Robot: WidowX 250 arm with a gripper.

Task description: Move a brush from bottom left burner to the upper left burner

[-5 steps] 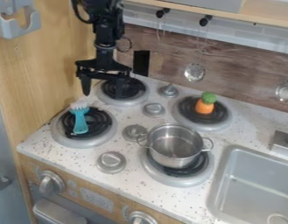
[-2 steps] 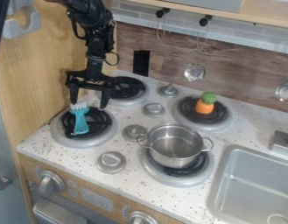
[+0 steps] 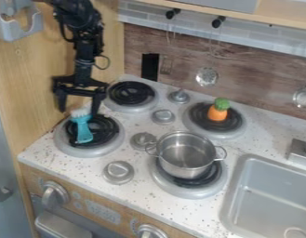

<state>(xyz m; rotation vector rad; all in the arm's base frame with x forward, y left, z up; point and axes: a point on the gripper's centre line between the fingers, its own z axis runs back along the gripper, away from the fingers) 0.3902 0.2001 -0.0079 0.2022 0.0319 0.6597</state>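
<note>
At the left side of the camera view, the black two-finger hand hangs around the back end of the turquoise brush with white bristles. Its two fingers stand wide apart, one to each side of the bristles, and nothing seems to be gripped. Whether a finger touches the brush, I cannot tell.

The brush lies on the black coil of the round grey-rimmed bottom left burner, on the white speckled tabletop. Its long axis runs from the bristles at the back to the handle end at the front, so the line between the fingertips goes across it. This crossing suits a pinch, I judge; a firmer hold would need the hand lower and a little forward, toward the handle. After lifting, the way to the upper left burner goes backward and rightward.
</note>
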